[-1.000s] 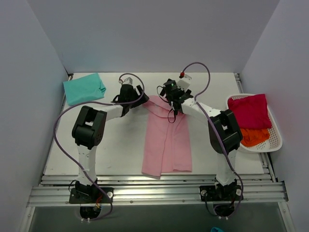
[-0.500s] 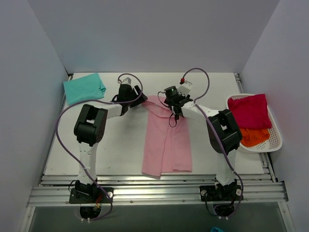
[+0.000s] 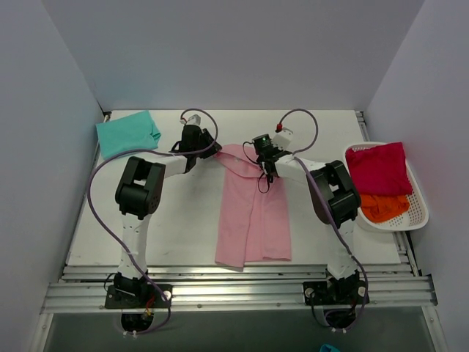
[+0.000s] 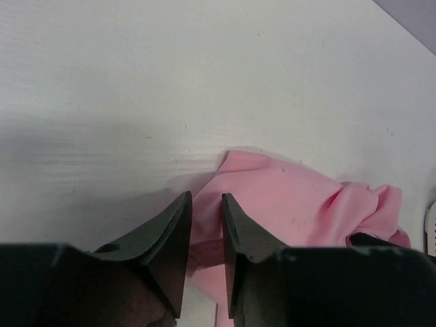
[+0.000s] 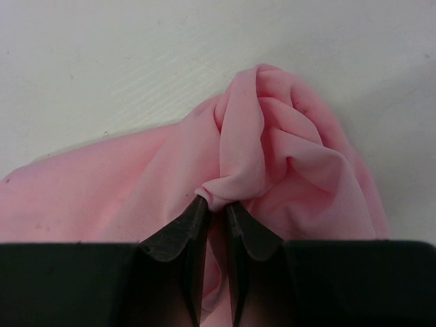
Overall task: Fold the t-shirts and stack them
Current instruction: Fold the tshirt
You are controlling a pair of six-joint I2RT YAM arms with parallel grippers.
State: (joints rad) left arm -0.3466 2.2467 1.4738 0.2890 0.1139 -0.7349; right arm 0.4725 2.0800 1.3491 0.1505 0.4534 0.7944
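The pink t-shirt (image 3: 253, 213) is pinched at 1 o'clock by the right gripper (image 5: 216, 203); at 11 o'clock, a hold by the left gripper (image 4: 206, 197) cannot be told.

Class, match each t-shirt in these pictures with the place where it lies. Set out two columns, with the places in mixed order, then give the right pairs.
Column 1
1. pink t-shirt
2. teal t-shirt
3. red t-shirt
4. orange t-shirt

Column 2
A. on top in the white basket
B. folded at the far left corner of the table
C. partly under another shirt in the basket
D. lying long in the middle of the table

Pairs: 1-D; 2-B; 3-A; 4-C
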